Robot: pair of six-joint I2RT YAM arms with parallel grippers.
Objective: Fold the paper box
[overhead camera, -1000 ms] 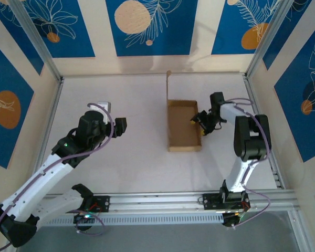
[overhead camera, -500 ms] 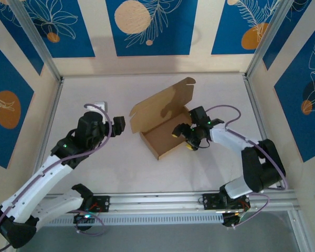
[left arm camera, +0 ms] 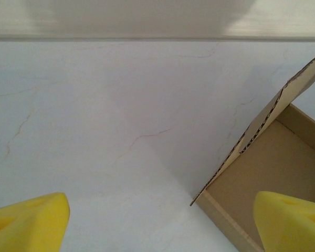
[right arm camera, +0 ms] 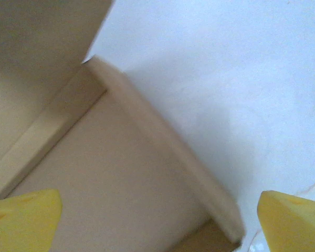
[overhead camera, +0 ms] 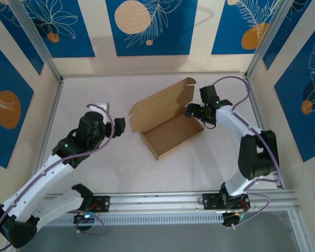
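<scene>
Paper box (overhead camera: 170,137) sits mid-table (overhead camera: 147,173), tray formed, lid (overhead camera: 160,105) standing tilted along its far-left side. My right gripper (overhead camera: 198,112) hangs spread wide over the far right corner, grasping nothing. My left gripper (overhead camera: 119,126) is spread too, near the box's left, not touching. I'd judge it light, stiff cardboard (it'll skid if shoved), so pinch the lid's top edge. The lid's outer face is hidden, and my right wrist view is blurry.

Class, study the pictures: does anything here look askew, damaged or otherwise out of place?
The box lies askew, turned diagonally to the table edges, with its lid standing open at the far side. No tear, dent or spill shows; nothing else stands out.
</scene>
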